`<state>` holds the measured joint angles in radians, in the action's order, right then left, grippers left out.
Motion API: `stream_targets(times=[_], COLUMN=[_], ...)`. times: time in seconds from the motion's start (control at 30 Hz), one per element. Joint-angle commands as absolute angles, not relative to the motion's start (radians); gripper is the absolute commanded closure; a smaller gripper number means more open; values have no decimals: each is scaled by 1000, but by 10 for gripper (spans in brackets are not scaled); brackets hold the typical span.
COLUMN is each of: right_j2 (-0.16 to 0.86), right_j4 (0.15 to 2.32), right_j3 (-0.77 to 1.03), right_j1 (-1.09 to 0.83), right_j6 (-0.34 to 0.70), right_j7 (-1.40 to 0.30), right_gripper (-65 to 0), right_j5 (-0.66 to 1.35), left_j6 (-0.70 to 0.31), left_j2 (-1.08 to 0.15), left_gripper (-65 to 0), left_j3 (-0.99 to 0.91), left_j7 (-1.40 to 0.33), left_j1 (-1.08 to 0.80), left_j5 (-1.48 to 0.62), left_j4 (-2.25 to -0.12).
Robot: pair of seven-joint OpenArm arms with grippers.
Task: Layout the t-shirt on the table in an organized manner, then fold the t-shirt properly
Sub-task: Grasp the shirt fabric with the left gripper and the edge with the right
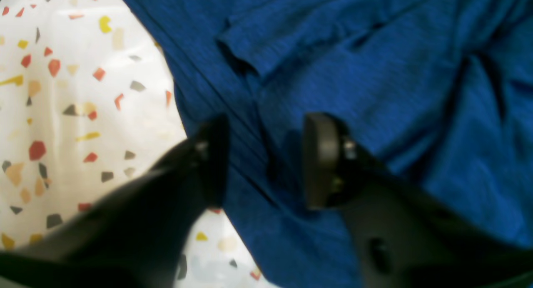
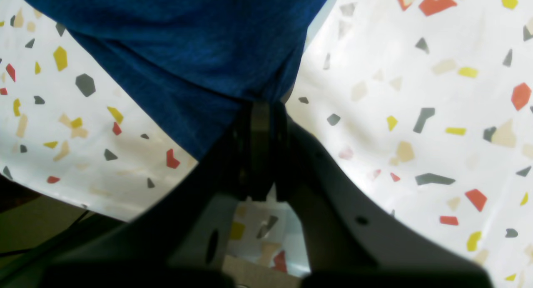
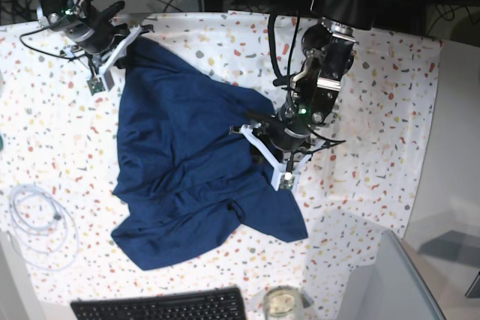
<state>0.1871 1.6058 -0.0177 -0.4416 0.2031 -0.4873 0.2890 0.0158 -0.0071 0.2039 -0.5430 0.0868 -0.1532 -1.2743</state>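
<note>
The dark blue t-shirt point(image 3: 180, 162) lies crumpled on the speckled table point(image 3: 375, 73), spread from the far left corner toward the near middle. At that far left corner, my right gripper point(image 3: 118, 56) is shut on the shirt's edge; in the right wrist view the t-shirt point(image 2: 187, 42) bunches into the closed right gripper point(image 2: 260, 109) above the table point(image 2: 416, 113). My left gripper point(image 3: 271, 159) sits at the shirt's right edge. In the left wrist view the left gripper point(image 1: 266, 155) is open, fingers apart over a hem of the t-shirt point(image 1: 354, 71), with the table point(image 1: 83, 92) to its left.
A coiled white cable point(image 3: 37, 222) lies at the table's left edge. A black keyboard point(image 3: 161, 306) and a glass jar point(image 3: 281, 303) sit along the near edge. A grey panel point(image 3: 390, 282) stands at the near right corner.
</note>
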Motion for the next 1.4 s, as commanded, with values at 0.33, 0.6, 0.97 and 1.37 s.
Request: stream_targets(times=[0.33,0.6,0.97,1.37], right_j2=[217,219,219,219], right_j4=[1623,1620,1620,1618], right_j3=[-10,-10,-10,-10], right_j1=[-467,-473,-469,-461], right_j6=[209,209,208,205], right_j7=[-472,-472,-472,-472], right_gripper=[0,0,0,0], right_j5=[297,295,295,295], left_j6=[10,10,5,4], left_j2=[25,42,79,76], left_gripper=[0,0,-281,-63], left_j3=[196,206,208,208], left_j7=[-518,-625,-759,-751], left_j1=[248,272,234,239], left_j5=[-148,-157,-157,-157], left_j4=[-1168,-1236,-1248,-1113])
